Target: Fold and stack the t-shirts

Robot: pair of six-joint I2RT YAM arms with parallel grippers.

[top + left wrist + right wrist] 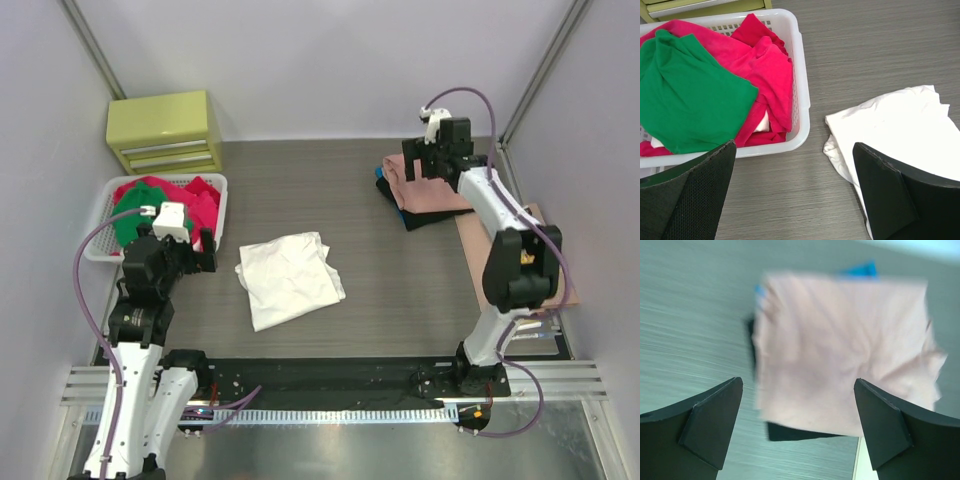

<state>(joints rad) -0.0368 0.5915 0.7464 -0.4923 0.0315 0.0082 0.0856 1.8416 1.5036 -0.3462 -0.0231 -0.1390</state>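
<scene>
A white t-shirt (290, 277) lies mostly flat, plain side up, in the middle of the table; it also shows in the left wrist view (900, 127). A green shirt (685, 95) and red shirts (765, 65) fill the white basket (98, 248). A folded salmon-pink shirt (428, 192) tops a stack over a black one (790, 432) at the back right; it also shows in the right wrist view (840, 350). My left gripper (200, 255) is open and empty between basket and white shirt. My right gripper (425, 165) is open and empty above the stack.
A yellow-green drawer unit (165, 130) stands at the back left behind the basket. A thin brownish board (480, 260) lies at the right under my right arm. Something blue (860, 269) peeks out beneath the stack. Bare table (300, 190) lies between basket and stack.
</scene>
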